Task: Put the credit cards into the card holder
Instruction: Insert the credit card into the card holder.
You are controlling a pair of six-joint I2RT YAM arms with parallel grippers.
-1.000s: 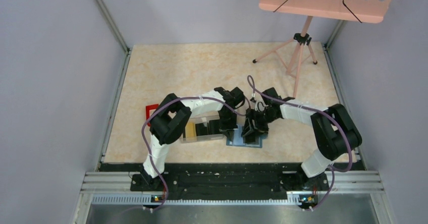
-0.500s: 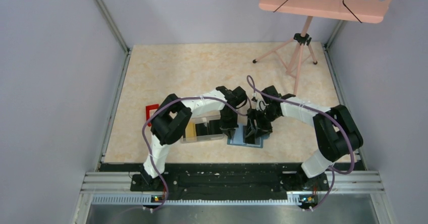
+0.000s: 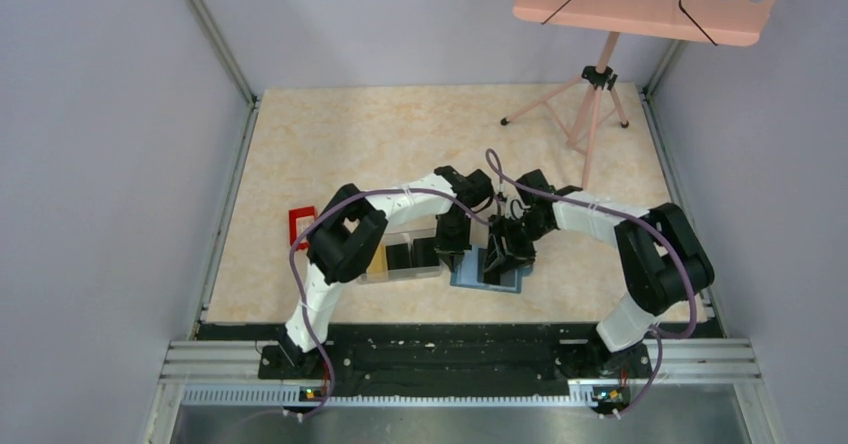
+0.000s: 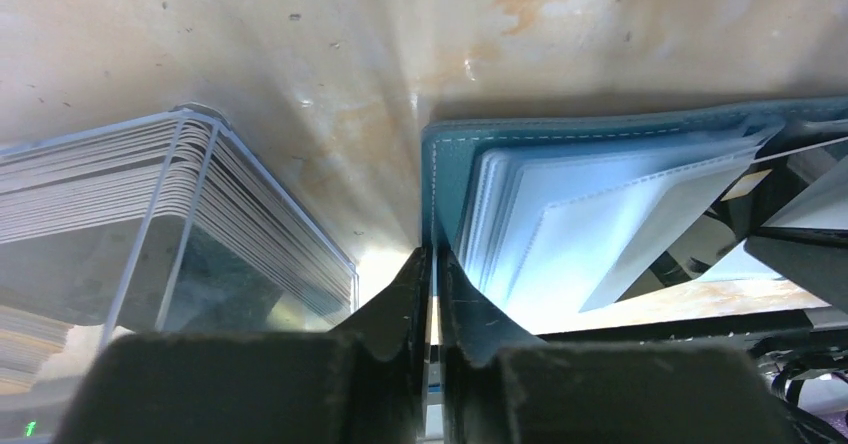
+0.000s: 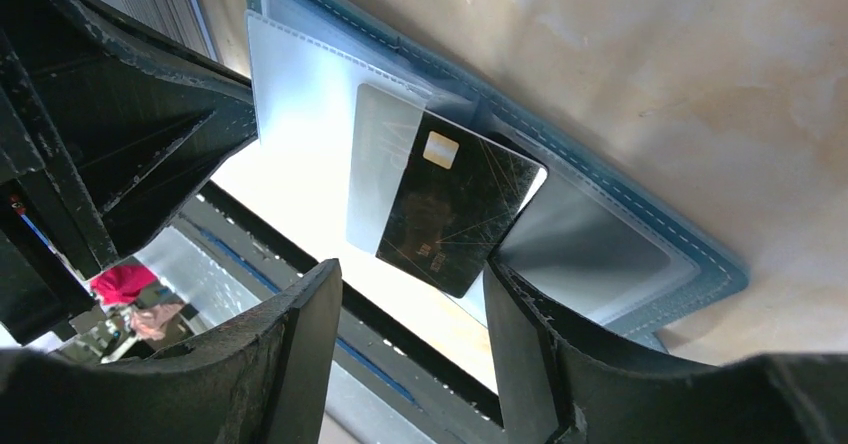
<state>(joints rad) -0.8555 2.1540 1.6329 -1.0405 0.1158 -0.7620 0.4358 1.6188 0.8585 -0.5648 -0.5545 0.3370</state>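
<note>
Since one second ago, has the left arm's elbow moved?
Yes. The left arm's elbow shifted right, away from the red frame.

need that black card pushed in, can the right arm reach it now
Probably yes: the black card sticks out of a clear pocket of the card holder, right between the fingers of the open right tool, nothing over it. The left tool sits at the holder's edge, off to one side.

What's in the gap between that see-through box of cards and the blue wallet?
Just bare tabletop, plain in the left wrist view; the left pincer sits at the strip's near end, by the edge of the wallet.
</note>
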